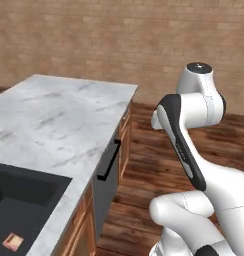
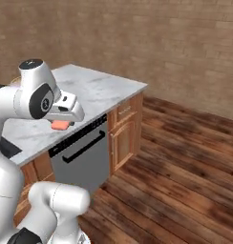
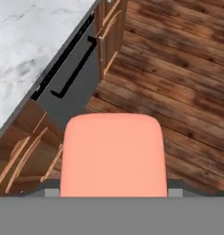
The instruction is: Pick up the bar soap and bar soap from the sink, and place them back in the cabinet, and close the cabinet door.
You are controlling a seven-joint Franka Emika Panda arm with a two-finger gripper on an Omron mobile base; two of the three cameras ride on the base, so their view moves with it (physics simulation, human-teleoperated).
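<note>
The salmon-pink bar soap (image 3: 114,153) is clamped in the gripper (image 2: 62,125), apparently above the tabletop (image 2: 97,93) edge; the orange bar soap (image 1: 13,242) is left in the sink (image 1: 29,187).

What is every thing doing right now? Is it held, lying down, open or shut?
Salmon-pink bar soap: held in the gripper, up in the air by the counter edge.
Orange bar soap: lying flat on the floor of the sink.
Gripper: shut on the pink soap.
Dishwasher: door shut.
Low cabinet doors: shut.
</note>
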